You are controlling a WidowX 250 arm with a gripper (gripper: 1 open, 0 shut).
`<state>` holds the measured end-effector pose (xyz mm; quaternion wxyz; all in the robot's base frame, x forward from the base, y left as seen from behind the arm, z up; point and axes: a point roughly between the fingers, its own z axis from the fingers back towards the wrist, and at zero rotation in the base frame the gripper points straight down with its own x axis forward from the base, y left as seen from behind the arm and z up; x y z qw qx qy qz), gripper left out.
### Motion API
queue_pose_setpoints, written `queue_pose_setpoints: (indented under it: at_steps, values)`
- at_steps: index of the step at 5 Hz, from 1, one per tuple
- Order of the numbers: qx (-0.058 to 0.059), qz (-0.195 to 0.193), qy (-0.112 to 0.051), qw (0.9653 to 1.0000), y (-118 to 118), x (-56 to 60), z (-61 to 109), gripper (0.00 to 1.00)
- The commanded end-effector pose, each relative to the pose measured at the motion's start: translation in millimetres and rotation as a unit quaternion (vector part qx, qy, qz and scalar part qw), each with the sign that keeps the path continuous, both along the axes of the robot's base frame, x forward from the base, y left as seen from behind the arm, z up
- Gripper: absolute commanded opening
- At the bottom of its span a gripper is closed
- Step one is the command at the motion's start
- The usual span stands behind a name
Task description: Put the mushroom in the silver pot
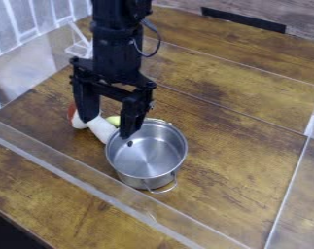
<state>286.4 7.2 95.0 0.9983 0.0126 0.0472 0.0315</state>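
The gripper (107, 114) hangs with jaws spread wide over the mushroom (79, 120), just left of the silver pot (148, 153) on the wooden table (237, 107).

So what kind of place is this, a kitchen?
Probably not a real kitchen. It looks like a robot test bench: a wooden table with clear plastic walls around it, a robot gripper hanging over it, and a little pot beside a toy mushroom.

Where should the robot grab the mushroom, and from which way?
Best guess: the thick white stem of the mushroom, from straight above. It lies on its side beside the pot, so the stem is easier to pinch than the round cap. The open gripper hangs over it, pointing down.
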Motion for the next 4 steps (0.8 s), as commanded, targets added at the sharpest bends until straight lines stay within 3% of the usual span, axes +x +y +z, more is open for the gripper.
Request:
queue_pose_setpoints:
  at_steps: [1, 3, 4]
  values:
    - [0.011, 0.047, -0.018, 0.9987, 8.5, 1.3, 3.9, 1.0]
    - [0.024, 0.072, -0.03, 0.9967, 6.3, 9.7, 17.1, 1.0]
    - [0.031, 0.144, -0.041, 0.9882, 27.2, 13.2, 9.0, 1.0]
